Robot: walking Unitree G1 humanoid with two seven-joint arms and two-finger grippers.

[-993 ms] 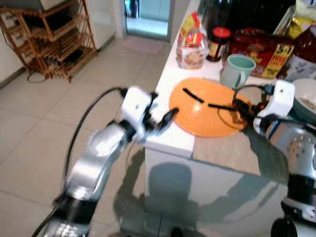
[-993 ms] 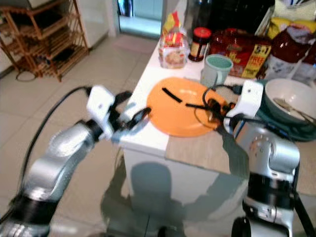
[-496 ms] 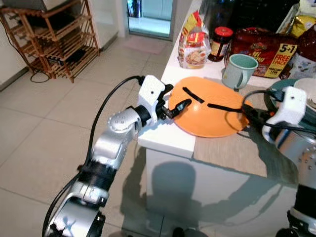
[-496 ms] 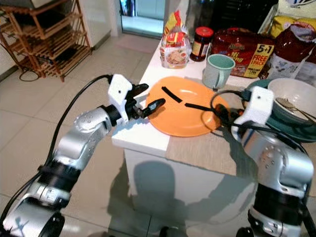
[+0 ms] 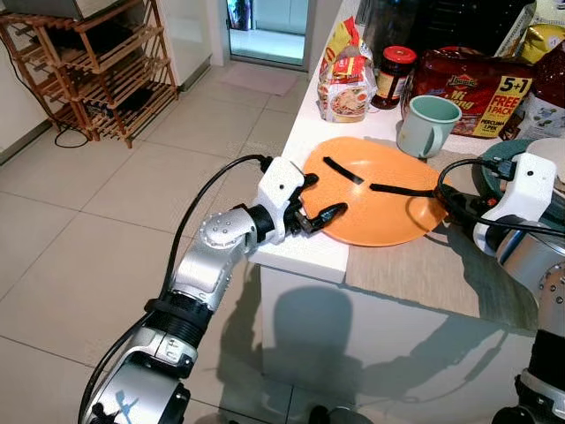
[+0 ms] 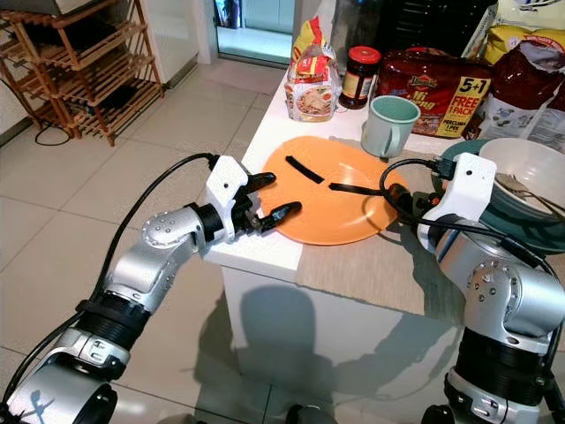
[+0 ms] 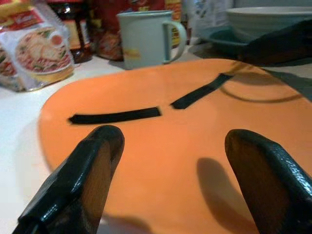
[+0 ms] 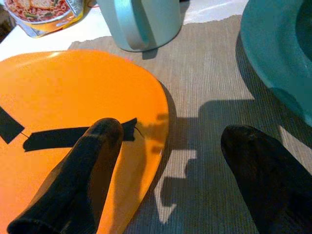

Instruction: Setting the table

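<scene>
On the white counter (image 5: 300, 252), near its left edge: orange plate (image 5: 375, 199) with two black strips. At plate's near-left rim, left gripper (image 5: 320, 196), fingers spread apart. At plate's right rim, right gripper (image 8: 170, 170), fingers wide apart. Beyond plate, pale green mug (image 5: 425, 125); farther right, teal plate with white bowl (image 8: 278, 58) on it.

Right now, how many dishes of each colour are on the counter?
Orange round plastic plate: 1
Pale green ceramic mug: 1
Teal plate: 1
White bowl: 1
Total: 4
</scene>
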